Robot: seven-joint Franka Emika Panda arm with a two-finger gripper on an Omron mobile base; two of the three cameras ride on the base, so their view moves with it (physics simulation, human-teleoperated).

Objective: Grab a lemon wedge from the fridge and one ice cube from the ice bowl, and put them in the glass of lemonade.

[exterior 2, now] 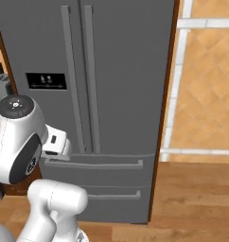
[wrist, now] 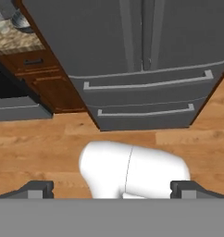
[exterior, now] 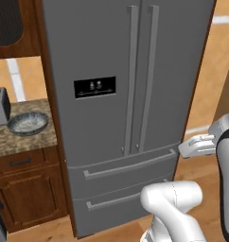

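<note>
Fridge (exterior: 102, 56) shut at twelve o'clock, ice bowl (exterior: 28, 123) on the counter (exterior: 22, 142) at nine, and the gripper (wrist: 111, 187) hangs wide open and empty — best line it squarely on a long door handle (exterior: 131, 80) before closing, I'd say.

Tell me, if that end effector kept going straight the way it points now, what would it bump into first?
Probably the fridge, around its two lower drawers; the open end effector looks toward them over the wooden floor. Depth is hard to judge.

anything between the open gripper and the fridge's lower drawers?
In the hand view, bare wood floor and the robot's own white link lie between the gripper and the fridge.
</note>
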